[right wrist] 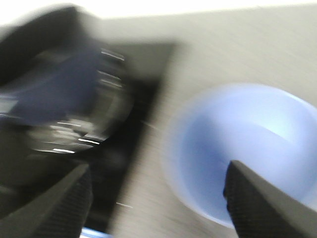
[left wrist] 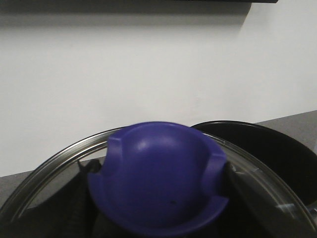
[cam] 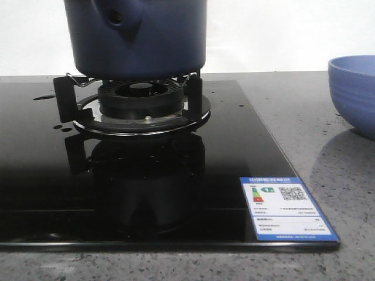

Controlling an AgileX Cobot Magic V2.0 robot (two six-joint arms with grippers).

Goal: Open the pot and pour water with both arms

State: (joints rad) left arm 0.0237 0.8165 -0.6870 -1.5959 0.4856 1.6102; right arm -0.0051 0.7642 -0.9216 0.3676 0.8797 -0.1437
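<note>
Left gripper [left wrist: 158,233] first: your wrist camera is filled by the purple lid knob [left wrist: 158,181], pressed so close that the fingers are hidden behind it, so you cannot tell from this whether they are clamped on it. The glass lid [left wrist: 54,163] fans out around that knob, and beyond it the pot's dark open mouth shows, so the lid looks lifted clear and tilted.

Right gripper [right wrist: 156,198] is spread wide, both black fingers [right wrist: 54,208] apart with nothing between them. Its view is smeared, and it looks down past the stove edge with the periwinkle bowl [right wrist: 247,153] under one finger.

In the front view the pot [cam: 136,38] sits on the burner stand [cam: 140,108], in the middle of the black glass cooktop [cam: 234,152]; the bowl [cam: 354,93] stands well off to the right of the pot, on the grey counter.

Expect that pot to be heavy and stiff, more so if there is water inside, with smooth matte walls that offer little grip. Take it by the stubby handle [cam: 120,17] with the round hole. Neither arm appears in the front view.
</note>
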